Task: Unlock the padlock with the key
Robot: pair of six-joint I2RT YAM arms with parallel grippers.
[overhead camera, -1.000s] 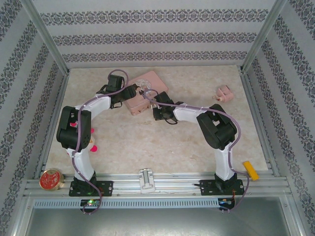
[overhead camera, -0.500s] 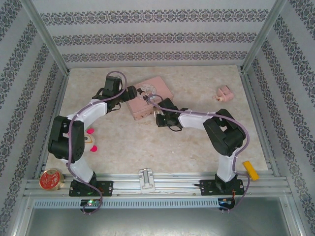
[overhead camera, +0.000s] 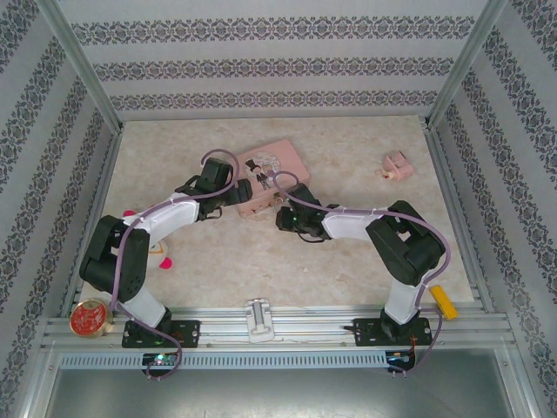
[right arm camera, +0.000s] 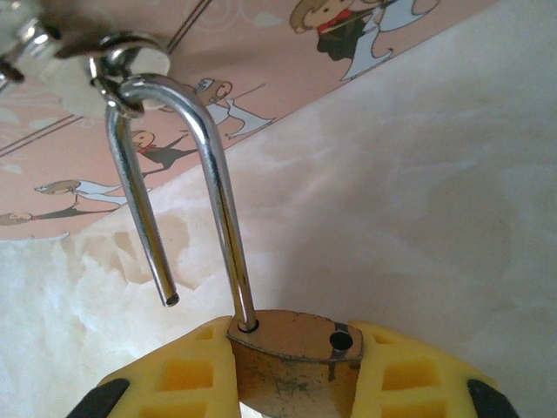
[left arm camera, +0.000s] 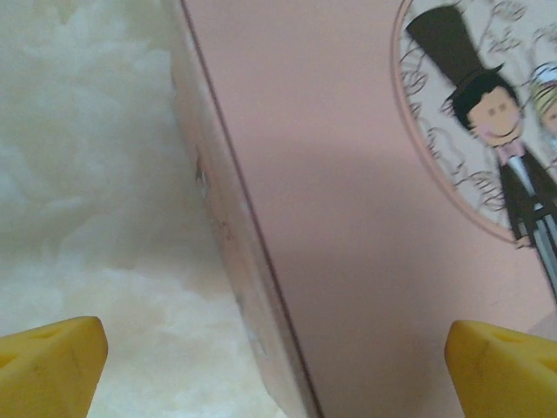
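Note:
In the right wrist view my right gripper [right arm camera: 291, 376] is shut on the brass body of the padlock [right arm camera: 296, 361], one yellow finger [right arm camera: 187, 376] on each side. Its silvery shackle [right arm camera: 187, 113] is open: one leg hangs free of its hole, and the bend is hooked through the metal ring [right arm camera: 130, 54] on the pink tin [right arm camera: 96, 187]. From above, the right gripper [overhead camera: 284, 212] sits at the tin's near corner. My left gripper [overhead camera: 239, 192] is open over the tin's left edge [left arm camera: 235, 252], yellow fingertips [left arm camera: 52, 366] far apart with nothing between them. The key is out of view.
A small pink lump [overhead camera: 397, 164] lies at the back right. A red round tin [overhead camera: 90, 318] sits by the left base, a yellow piece [overhead camera: 444, 301] by the right base, a white block [overhead camera: 258, 318] on the front rail. Metal frame posts border the table.
The left gripper has opened wide and slid nearer along the tin's left edge. The right gripper has drawn the padlock nearer, and the tin has shifted and turned a little with it.

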